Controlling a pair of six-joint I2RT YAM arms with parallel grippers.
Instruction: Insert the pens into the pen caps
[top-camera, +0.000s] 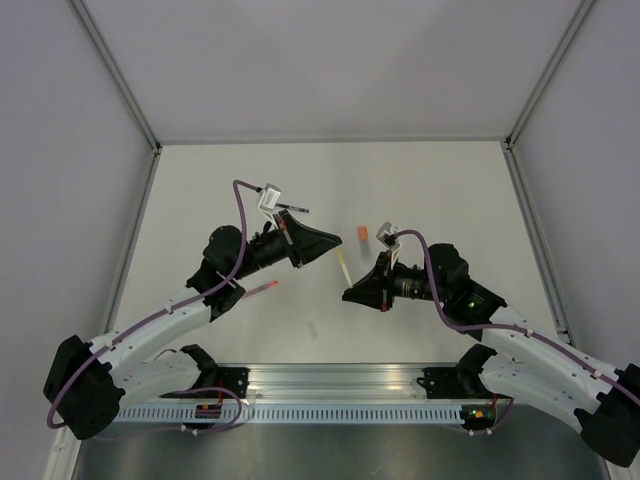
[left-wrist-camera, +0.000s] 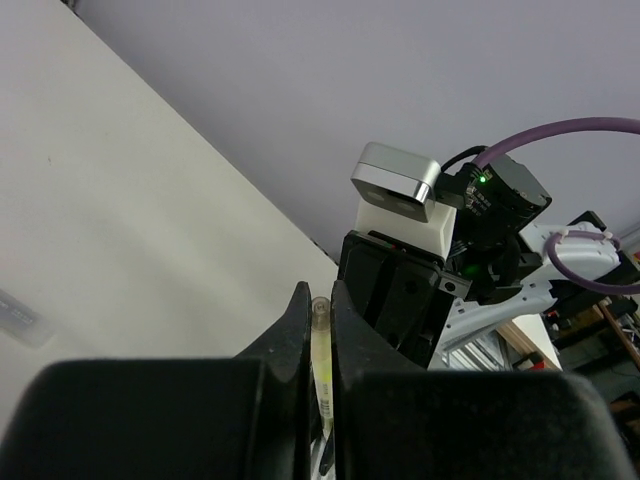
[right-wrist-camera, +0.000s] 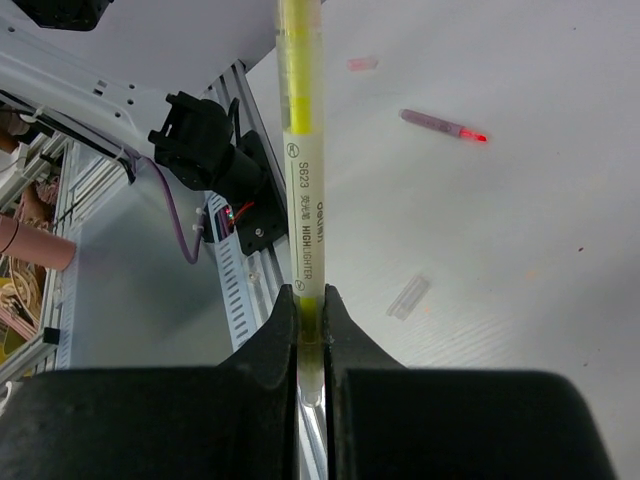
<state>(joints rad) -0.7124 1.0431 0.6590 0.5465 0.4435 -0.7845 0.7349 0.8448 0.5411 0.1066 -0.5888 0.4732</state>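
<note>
My left gripper (top-camera: 335, 247) and right gripper (top-camera: 349, 292) face each other over the middle of the table. The pale yellow pen (top-camera: 344, 270) spans the gap between them. In the left wrist view the jaws (left-wrist-camera: 320, 295) are shut on one end of the pen (left-wrist-camera: 321, 345). In the right wrist view the jaws (right-wrist-camera: 308, 292) are shut on its other end, and the pen (right-wrist-camera: 300, 180) runs straight out. One pen-like thing with an orange end and a clear grey body lies on the table just behind the grippers. The red-pink pen (top-camera: 262, 291) and the dark purple pen (top-camera: 297, 209) lie on the table to the left.
A small clear tube (top-camera: 313, 328) lies on the table near the front rail (top-camera: 340, 385); it also shows in the right wrist view (right-wrist-camera: 408, 297), as does the red-pink pen (right-wrist-camera: 443, 125). Grey walls close in the table on three sides.
</note>
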